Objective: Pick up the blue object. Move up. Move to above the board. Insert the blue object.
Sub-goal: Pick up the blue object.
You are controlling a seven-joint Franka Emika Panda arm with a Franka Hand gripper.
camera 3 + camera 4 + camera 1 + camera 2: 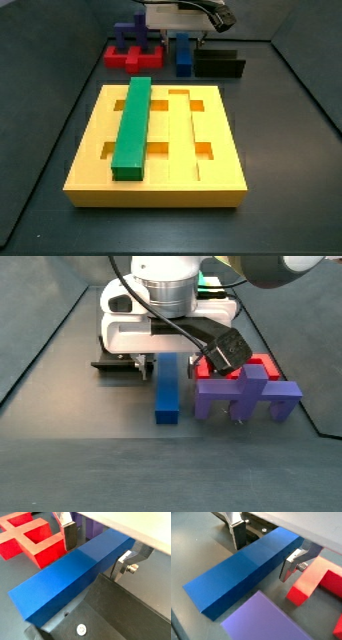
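Here the hand sits low over the far end of the blue object, its two silver fingers standing on either side of the bar's width. In both wrist views the pads stand wide open, with a gap to the blue flanks on each side; the bar appears to lie flat on the dark surface, so I judge the grip is still to be taken. The bar's long axis runs across the line joining the fingers, from upper right toward lower left of the wrist views.

In a side view the blue object lies at the top centre of the frame, with the board filling the middle below it, well apart. So the carry must go up, then toward the frame's lower part.

Counted: one blue bar, one yellow board, one green bar seated in a groove at the board's left, one purple piece, one red base, one black holder.
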